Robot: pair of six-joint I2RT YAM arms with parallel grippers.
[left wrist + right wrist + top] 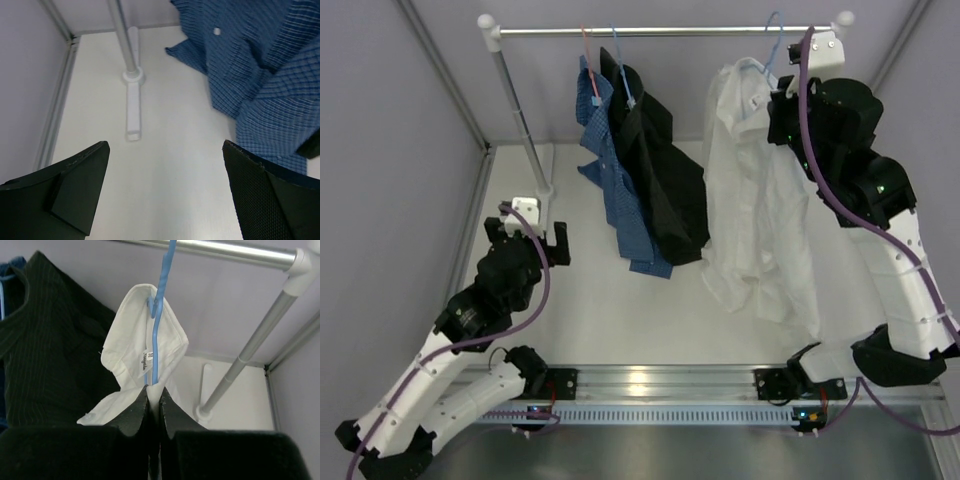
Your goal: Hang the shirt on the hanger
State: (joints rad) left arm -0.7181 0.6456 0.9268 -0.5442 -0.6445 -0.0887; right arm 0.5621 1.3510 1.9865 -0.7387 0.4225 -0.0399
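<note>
The right gripper (154,396) pinches the hanger (159,305) inside the shirt (125,352), probably steadying it on the rail (225,250) (left gripper (165,146) gapes wide, empty).

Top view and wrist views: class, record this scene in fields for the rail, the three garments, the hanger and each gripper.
rail: holds three hanging garments
left to right: blue checked shirt, black shirt, white shirt
hanger: light blue, through the white shirt's collar, hook up at the rail
right gripper: shut on the hanger at the collar
left gripper: open, empty, well above the table
</note>
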